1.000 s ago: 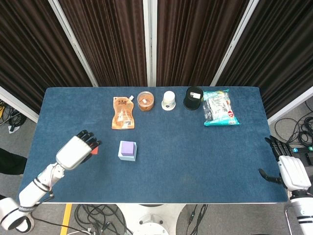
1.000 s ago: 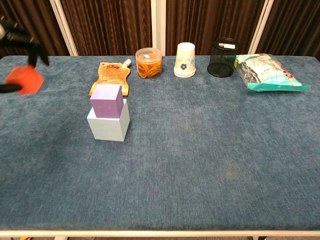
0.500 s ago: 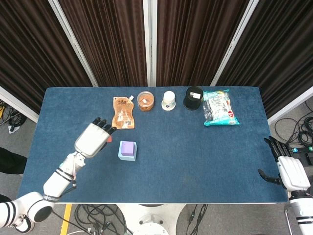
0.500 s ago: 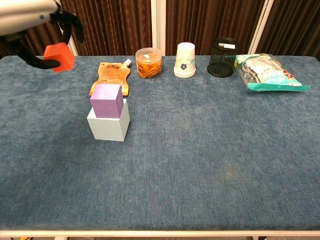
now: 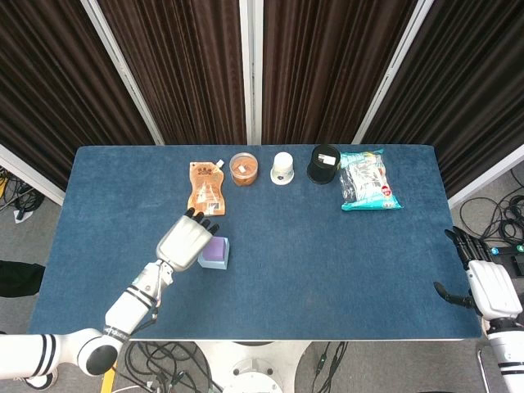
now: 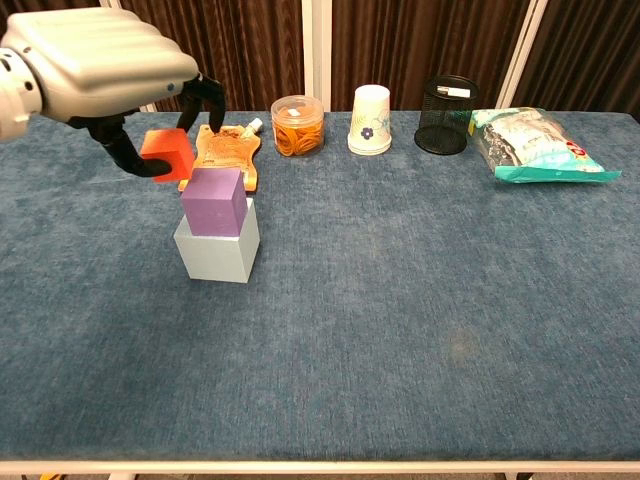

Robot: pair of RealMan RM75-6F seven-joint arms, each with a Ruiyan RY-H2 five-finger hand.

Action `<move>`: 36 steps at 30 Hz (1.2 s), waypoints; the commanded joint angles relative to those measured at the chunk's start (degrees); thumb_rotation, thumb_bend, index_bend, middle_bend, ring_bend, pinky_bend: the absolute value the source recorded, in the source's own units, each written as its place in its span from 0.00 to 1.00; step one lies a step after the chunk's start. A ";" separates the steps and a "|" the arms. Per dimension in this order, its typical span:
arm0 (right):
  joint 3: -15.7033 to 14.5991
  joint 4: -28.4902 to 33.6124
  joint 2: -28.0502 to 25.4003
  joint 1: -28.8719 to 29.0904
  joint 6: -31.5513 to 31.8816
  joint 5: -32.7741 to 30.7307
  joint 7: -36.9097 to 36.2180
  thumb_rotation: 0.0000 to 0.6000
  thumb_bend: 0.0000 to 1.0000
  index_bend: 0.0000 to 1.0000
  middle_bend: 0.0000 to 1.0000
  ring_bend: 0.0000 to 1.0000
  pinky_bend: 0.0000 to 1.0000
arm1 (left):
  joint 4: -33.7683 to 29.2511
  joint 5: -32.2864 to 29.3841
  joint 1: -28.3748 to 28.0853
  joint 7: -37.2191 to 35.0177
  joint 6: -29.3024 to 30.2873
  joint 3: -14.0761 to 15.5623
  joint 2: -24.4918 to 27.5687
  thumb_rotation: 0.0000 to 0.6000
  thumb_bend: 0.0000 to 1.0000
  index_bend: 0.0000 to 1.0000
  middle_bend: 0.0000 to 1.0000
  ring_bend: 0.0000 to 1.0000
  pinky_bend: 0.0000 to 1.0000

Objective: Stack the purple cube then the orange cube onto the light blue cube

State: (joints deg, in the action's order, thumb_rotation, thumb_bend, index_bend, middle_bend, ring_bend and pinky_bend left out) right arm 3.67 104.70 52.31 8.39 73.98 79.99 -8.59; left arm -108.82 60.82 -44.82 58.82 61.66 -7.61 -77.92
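The purple cube [image 6: 212, 200] sits on top of the light blue cube [image 6: 216, 252] at the table's left middle; both also show in the head view, purple cube [image 5: 216, 249] on light blue cube [image 5: 223, 262]. My left hand [image 6: 100, 65] holds the orange cube [image 6: 167, 154] in the air, just left of and slightly above the purple cube. In the head view the left hand [image 5: 184, 239] covers the orange cube. My right hand [image 5: 490, 286] hangs off the table's right edge with its fingers apart, holding nothing.
Along the back stand an orange pouch [image 6: 225, 153], a jar of snacks [image 6: 297, 125], a paper cup [image 6: 370, 119], a black mesh cup [image 6: 446, 114] and a teal snack bag [image 6: 535, 145].
My left hand has carried the orange cube rightward, from the table's left side to just beside the purple cube. The right hand has stayed put.
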 commanded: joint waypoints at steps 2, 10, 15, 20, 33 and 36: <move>0.01 0.01 -0.01 -0.03 0.07 0.04 -0.04 1.00 0.18 0.00 0.01 0.00 0.00 | -0.82 -1.45 -1.12 1.27 0.32 0.22 -0.24 1.00 0.34 0.40 0.59 0.35 0.32; -0.06 -0.09 -0.06 -0.08 0.01 0.08 -0.30 1.00 0.18 0.00 0.01 0.00 0.00 | -2.71 -3.66 -2.93 2.18 1.14 0.51 -0.49 1.00 0.34 0.40 0.59 0.35 0.32; 0.03 -0.26 -0.09 0.04 -0.26 -0.19 -0.53 1.00 0.18 0.00 0.01 0.00 0.00 | -2.50 -4.64 -4.08 2.36 1.36 0.68 -1.16 1.00 0.34 0.40 0.59 0.35 0.32; 0.11 -0.26 -0.20 0.06 -0.34 -0.36 -0.74 1.00 0.18 0.00 0.01 0.00 0.00 | -1.43 -4.96 -5.25 2.26 1.35 1.11 -2.45 1.00 0.34 0.40 0.59 0.35 0.32; 0.16 -0.34 -0.48 0.07 -0.41 -0.25 -1.35 1.00 0.18 0.00 0.01 0.00 0.00 | 0.64 -6.63 -7.18 1.92 1.37 2.42 -3.96 1.00 0.34 0.40 0.59 0.35 0.32; 0.13 -0.37 -0.43 0.04 -0.38 -0.24 -1.32 1.00 0.18 0.00 0.01 0.00 0.00 | 0.67 -6.12 -7.19 0.77 1.29 2.79 -3.76 1.00 0.33 0.38 0.57 0.35 0.32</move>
State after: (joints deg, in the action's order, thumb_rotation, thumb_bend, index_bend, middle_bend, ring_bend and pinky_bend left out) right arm 3.80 104.34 51.88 8.43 73.59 79.75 -9.90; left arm -108.17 54.42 -51.99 60.02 63.01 -5.01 -81.81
